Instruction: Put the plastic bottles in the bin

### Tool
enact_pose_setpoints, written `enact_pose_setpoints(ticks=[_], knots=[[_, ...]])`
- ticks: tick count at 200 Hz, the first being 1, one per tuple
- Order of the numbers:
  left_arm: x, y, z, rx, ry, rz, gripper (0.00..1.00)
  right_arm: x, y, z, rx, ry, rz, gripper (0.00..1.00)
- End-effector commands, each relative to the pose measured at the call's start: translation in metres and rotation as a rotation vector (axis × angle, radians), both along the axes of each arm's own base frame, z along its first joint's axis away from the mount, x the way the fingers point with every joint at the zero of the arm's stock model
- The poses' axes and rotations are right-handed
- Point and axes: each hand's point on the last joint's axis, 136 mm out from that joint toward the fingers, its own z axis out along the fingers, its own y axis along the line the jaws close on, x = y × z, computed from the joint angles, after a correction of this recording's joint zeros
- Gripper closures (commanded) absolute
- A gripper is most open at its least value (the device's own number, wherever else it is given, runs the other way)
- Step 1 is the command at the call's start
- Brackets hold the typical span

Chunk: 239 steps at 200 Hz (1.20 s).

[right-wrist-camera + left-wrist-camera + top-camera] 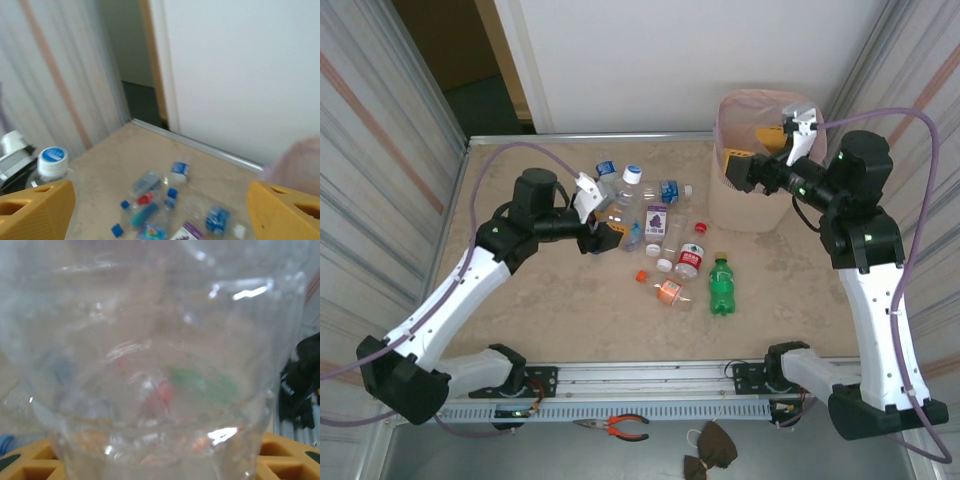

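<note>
The left gripper gripped a clear bottle, which stood roughly upright, cap up. The bin lay at its 2 o'clock, beyond the loose bottles, so this arm seemed the one to carry it there. It reached forward, wrist turned toward 3 o'clock. The right gripper hung wide open, empty, above the bin.

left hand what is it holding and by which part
The left hand grips a clear bottle around its body, apparently the lower part.
</note>
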Motion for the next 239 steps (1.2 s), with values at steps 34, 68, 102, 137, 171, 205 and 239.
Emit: enact_pose_setpoints(ticks=[34, 68, 102, 137, 171, 205, 239], knots=[[-0.024, -0.015, 0.082, -0.304, -0.097, -0.153, 0.46, -0.068, 0.043, 0.046, 0.066, -0.264, 0.317, 0.1], [-0.034, -0.023, 0.112, -0.396, -0.146, -0.225, 0.46, -0.09, 0.068, 0.046, 0.067, -0.294, 0.451, 0.08], [-0.051, -0.035, 0.131, -0.414, -0.206, -0.291, 0.46, -0.102, 0.086, 0.048, 0.082, -0.302, 0.513, 0.07], [-0.066, -0.046, 0.143, -0.421, -0.237, -0.344, 0.46, -0.107, 0.106, 0.045, 0.084, -0.289, 0.574, 0.04], [-0.074, -0.052, 0.149, -0.427, -0.271, -0.358, 0.46, -0.107, 0.12, 0.04, 0.074, -0.268, 0.602, 0.01], [-0.076, -0.059, 0.152, -0.433, -0.284, -0.371, 0.46, -0.1, 0.13, 0.031, 0.06, -0.24, 0.594, 0.02], [-0.075, -0.064, 0.15, -0.419, -0.278, -0.368, 0.47, -0.103, 0.137, 0.021, 0.037, -0.221, 0.631, 0.05]])
